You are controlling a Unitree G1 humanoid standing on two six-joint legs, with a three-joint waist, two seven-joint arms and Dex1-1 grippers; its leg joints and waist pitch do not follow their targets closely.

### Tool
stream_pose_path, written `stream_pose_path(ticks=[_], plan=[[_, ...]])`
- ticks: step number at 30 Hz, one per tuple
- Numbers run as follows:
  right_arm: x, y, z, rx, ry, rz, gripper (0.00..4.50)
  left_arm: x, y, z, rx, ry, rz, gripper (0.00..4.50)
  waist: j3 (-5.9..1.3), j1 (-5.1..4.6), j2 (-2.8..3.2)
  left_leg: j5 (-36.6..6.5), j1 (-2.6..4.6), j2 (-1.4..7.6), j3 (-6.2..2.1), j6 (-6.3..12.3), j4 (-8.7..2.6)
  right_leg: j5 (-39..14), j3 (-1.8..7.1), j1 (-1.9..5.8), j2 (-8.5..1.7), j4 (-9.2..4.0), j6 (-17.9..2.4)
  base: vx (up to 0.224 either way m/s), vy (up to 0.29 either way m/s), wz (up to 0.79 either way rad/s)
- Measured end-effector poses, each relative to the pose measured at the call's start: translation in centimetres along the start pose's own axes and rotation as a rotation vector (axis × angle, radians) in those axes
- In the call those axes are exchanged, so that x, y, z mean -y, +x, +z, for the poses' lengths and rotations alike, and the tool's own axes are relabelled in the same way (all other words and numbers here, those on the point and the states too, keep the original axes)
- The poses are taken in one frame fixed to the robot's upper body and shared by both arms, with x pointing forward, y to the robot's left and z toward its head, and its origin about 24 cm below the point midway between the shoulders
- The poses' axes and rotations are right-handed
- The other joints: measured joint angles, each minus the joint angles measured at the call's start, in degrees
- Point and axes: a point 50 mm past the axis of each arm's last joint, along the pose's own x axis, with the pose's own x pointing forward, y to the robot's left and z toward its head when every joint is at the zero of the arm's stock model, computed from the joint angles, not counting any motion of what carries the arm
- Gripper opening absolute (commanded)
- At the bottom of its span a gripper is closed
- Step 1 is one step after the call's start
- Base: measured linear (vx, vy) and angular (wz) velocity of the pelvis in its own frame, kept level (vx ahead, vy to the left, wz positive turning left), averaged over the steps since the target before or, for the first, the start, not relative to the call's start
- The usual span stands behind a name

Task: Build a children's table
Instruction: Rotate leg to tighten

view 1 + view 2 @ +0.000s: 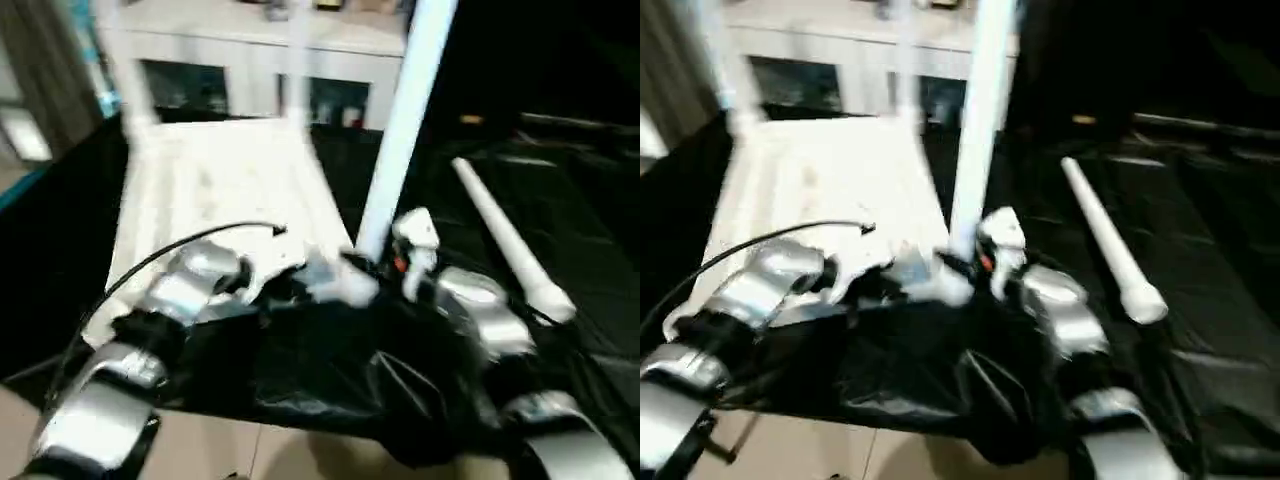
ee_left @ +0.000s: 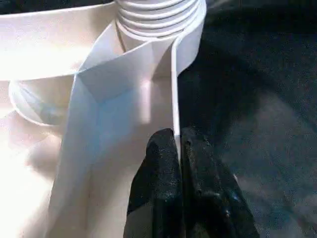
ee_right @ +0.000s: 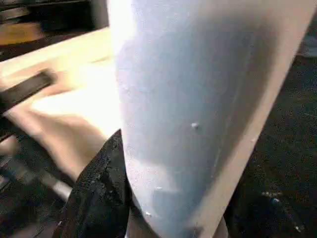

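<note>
I see the table top (image 1: 215, 190) lying upside down on the black sheet (image 1: 580, 220). My left gripper (image 2: 177, 148) pinches a thin rib at its near corner. My right gripper (image 3: 148, 198) is clamped round the upright leg (image 1: 400, 130). A spare leg (image 1: 505, 240) lies apart, right.

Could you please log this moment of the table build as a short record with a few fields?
Tabletop: white tabletop lies underside up on a black sheet.
Upright leg: a white leg stands at its near right corner.
Loose leg: another leg lies on the sheet to the right.
Left gripper: left gripper pinches a thin rib near the threaded socket.
Right gripper: right gripper is closed around the upright leg.
Background: white cabinet.
</note>
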Motion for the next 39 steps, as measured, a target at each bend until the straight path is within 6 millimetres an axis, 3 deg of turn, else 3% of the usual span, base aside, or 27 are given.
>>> stream_pose_path(ticks=[3, 10, 24, 25, 28, 39], plan=[[0.0, 1.2, 0.4, -0.006, 0.022, -0.154, 1.91, -0.4, 0.9, 0.9, -0.02, -0.042, 0.065, 0.0, 0.05, -0.48, 0.07, 0.0, -0.03, -0.01, -0.01, 0.0, -0.01, 0.0, -0.02, -0.02, 0.0, -0.13, 0.0, 0.0, 0.0, 0.0], [0.2, 3.0, 1.2, -0.024, 0.094, -0.396, 1.91, -0.3, 3.0, 2.8, -0.025, -0.129, 0.163, 0.0, 0.07, -0.61, 0.13, 0.0, -0.11, -0.04, 0.01, 0.0, -0.1, 0.0, 0.0, 0.05, 0.0, -0.53, 0.0, 0.0, 0.0, 0.0], [0.0, 3.7, 1.7, -0.04, 0.088, -0.434, 1.91, -0.5, 3.2, 3.0, -0.024, -0.145, 0.182, 0.0, 0.0, -0.63, 0.21, 0.0, -0.02, -0.04, 0.05, -0.01, -0.57, 0.3, 0.0, 0.04, 0.04, -0.52, -0.1, 0.0, 0.0, 0.0], [0.0, 3.7, 1.7, -0.039, 0.09, -0.433, 2.26, -0.5, 3.2, 3.0, -0.023, -0.145, 0.182, 0.0, 0.0, -0.64, 0.22, 0.0, -0.02, -0.04, 0.05, -0.01, -0.56, 0.3, 0.0, 0.04, 0.04, -0.52, -0.1, 0.0, 0.0, 0.0], [0.1, 3.8, 1.8, -0.038, 0.103, -0.42, 2.63, -0.5, 3.1, 3.0, -0.021, -0.141, 0.181, 0.0, 0.0, -0.76, 0.22, 0.0, -0.01, -0.04, 0.05, -0.01, -0.56, 0.3, 0.0, 0.0, 0.04, -0.53, -0.1, 0.0, 0.0, 0.0], [0.1, 3.7, 1.7, -0.013, 0.16, -0.31, 3.48, -0.8, 2.4, 2.7, -0.007, -0.113, 0.167, 0.0, 0.35, -1.42, 0.7, 0.0, -0.09, -0.04, 0.05, -0.01, -0.57, 0.3, 0.0, -0.23, 0.05, -0.53, -0.1, 0.0, 0.0, 0.0]])
